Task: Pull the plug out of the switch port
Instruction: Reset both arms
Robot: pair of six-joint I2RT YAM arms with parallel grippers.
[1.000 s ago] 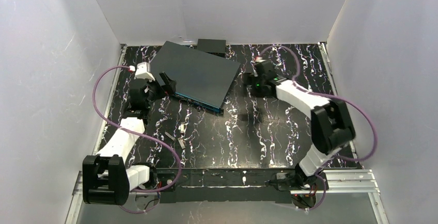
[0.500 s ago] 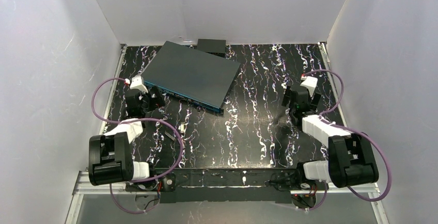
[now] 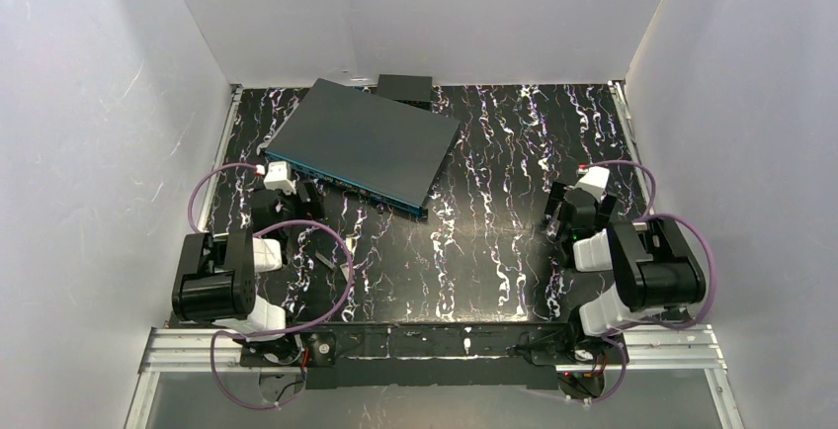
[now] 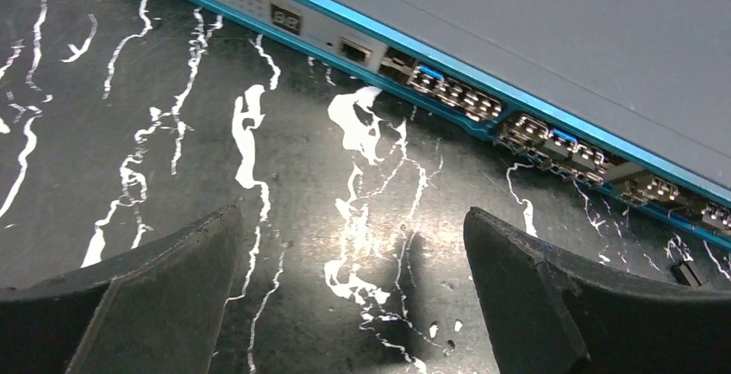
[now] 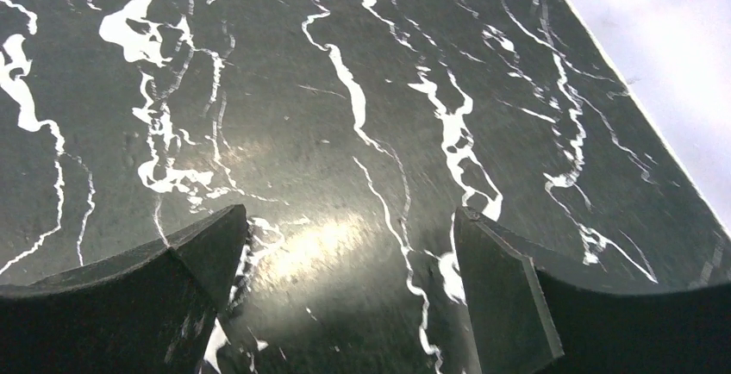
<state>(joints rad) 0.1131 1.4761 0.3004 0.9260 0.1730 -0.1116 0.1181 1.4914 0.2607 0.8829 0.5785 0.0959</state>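
Note:
The switch (image 3: 368, 140) is a flat dark grey box lying at an angle at the back left, its teal front face (image 3: 346, 184) turned toward the near left. In the left wrist view the front face (image 4: 448, 90) shows a row of small ports, two with blue tabs. I cannot make out a plug for certain. My left gripper (image 3: 308, 200) is open and empty over bare table just in front of the face; it also shows in the left wrist view (image 4: 349, 219). My right gripper (image 3: 561, 214) is open and empty at the right, far from the switch; it also shows in the right wrist view (image 5: 349, 219).
A small plain black box (image 3: 405, 86) sits behind the switch at the back wall. A few small grey pieces (image 3: 348, 271) lie on the table near my left arm. White walls enclose the black marbled table (image 3: 484, 251) on three sides.
Both arms have drawn back toward the near edge. The left gripper left the switch's front-left corner. The right gripper moved from beside the switch to the right. The switch stayed put.

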